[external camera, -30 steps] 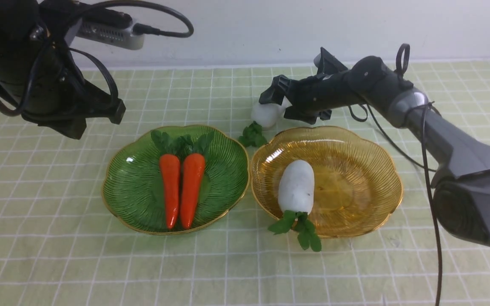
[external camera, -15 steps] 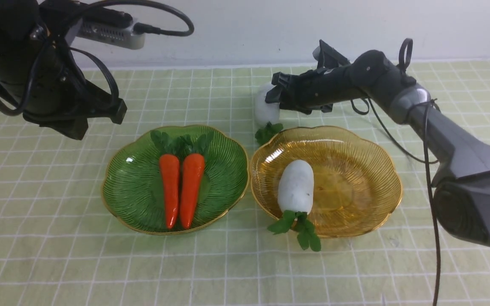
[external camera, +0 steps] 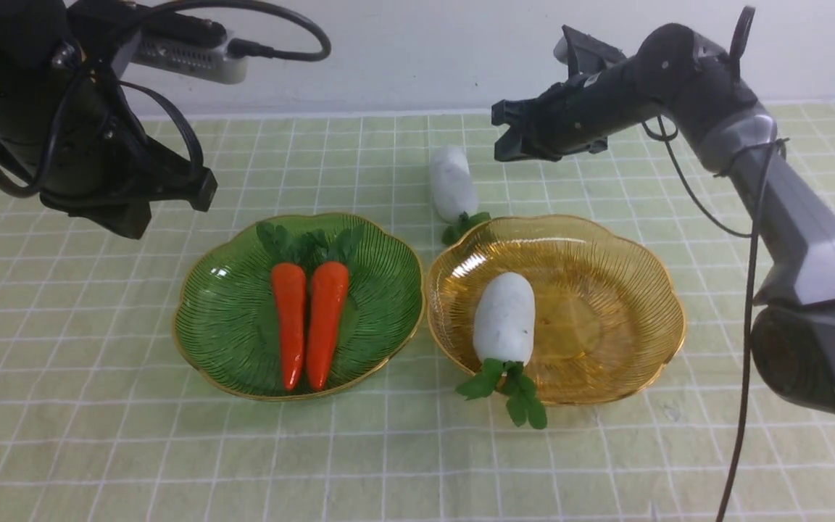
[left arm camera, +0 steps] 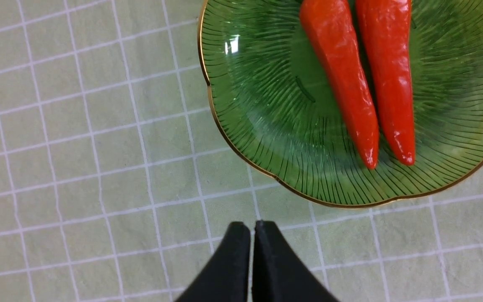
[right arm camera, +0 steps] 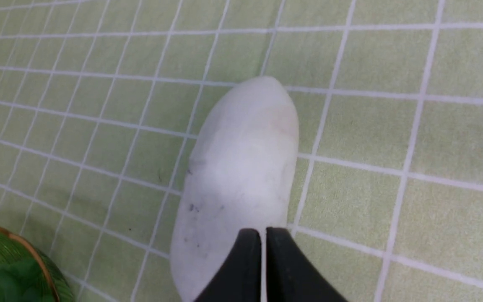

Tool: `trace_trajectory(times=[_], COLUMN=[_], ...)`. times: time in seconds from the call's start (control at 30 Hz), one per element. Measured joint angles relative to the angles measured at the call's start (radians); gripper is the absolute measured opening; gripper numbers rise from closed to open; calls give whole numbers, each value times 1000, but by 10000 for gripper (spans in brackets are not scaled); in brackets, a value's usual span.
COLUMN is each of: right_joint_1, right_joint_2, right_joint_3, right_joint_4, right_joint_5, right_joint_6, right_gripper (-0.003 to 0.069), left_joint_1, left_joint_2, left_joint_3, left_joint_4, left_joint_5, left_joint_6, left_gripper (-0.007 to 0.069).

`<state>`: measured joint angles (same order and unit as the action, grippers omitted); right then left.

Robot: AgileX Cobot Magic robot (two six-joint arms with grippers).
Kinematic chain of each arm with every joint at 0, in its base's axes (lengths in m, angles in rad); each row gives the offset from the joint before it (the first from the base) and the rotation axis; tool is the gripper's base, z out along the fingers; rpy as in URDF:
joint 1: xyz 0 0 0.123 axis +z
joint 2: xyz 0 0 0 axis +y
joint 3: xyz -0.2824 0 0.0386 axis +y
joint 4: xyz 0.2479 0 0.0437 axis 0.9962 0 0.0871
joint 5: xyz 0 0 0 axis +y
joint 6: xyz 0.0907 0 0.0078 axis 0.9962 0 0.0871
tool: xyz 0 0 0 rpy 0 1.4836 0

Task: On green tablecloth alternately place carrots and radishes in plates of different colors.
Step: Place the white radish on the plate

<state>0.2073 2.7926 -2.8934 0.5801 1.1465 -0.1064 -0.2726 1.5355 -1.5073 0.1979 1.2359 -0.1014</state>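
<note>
Toward the left edge of the green tablecloth (external camera: pixel 98 435), the left gripper (left arm camera: pixel 253 226) hangs over bare cloth just off the left rim of the green plate (external camera: pixel 229 341). Its jaws are pressed together and hold nothing. Both carrots (external camera: pixel 291 319) lie side by side in that plate, tips toward the near edge, so that half of the job looks done.

Further right, beyond the far rim of the amber plate (external camera: pixel 606 312), the loose radish (external camera: pixel 452 185) lies on the cloth. Its leaf tuft touches or just overlaps that rim; I cannot tell which. The other radish (external camera: pixel 504 319) rests in the amber plate's left half, leaves spilling over the near rim. The right gripper (external camera: pixel 508 134) hovers clear of the loose radish, up and to its right, jaws pressed together and empty.

The step in hand is, I judge, lifting that radish into the amber plate. To do it well the jaws must first spread wide, since the radish is thick and rounded. They should then come down across its middle rather than a rounded end, where the smooth sides could slip out.

Open cloth lies to the radish's left, right and far sides. The plate rim crowds the leaf end, so the fingers are best kept off that side. The amber plate's bare right half offers the landing room.
</note>
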Motion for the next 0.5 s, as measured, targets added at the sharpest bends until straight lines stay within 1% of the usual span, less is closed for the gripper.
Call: trace_trajectory(times=[0.03, 0.1, 0.2, 0.23, 0.33, 0.37, 0.4, 0.43, 0.47, 0.5], right_joint_1=[1, 18, 41, 52, 55, 54, 54, 53, 52, 52], right_joint_2=[0, 0, 0, 0, 3, 5, 5, 17, 23, 24], right_joint_3=[0, 0, 0, 0, 0, 0, -1, -2, -2, -2], right_joint_4=[0, 5, 7, -12, -36, -37, -37, -37, -37, -36], right_joint_5=[-1, -10, -28, -37, -47, -52, -54, -57, -55, -55], right_joint_6=[-7, -39, -74, -78, -79, -83, -84, -104, -120, -128], right_gripper=[37, 95, 226, 314, 472, 508, 516, 570, 593, 596], left_joint_1=[0, 0, 0, 0, 0, 0, 0, 0, 0, 0], left_joint_2=[0, 0, 0, 0, 0, 0, 0, 0, 0, 0], left_joint_3=[0, 0, 0, 0, 0, 0, 0, 0, 0, 0], left_joint_4=[0, 0, -1, -1, -1, -1, -1, -1, -1, -1], left_joint_5=[0, 0, 0, 0, 0, 0, 0, 0, 0, 0], left_joint_6=[0, 0, -1, -1, 0, 0, 0, 0, 0, 0], left_gripper=[-8, -8, -8, -8, -8, -8, -8, -8, -8, -8])
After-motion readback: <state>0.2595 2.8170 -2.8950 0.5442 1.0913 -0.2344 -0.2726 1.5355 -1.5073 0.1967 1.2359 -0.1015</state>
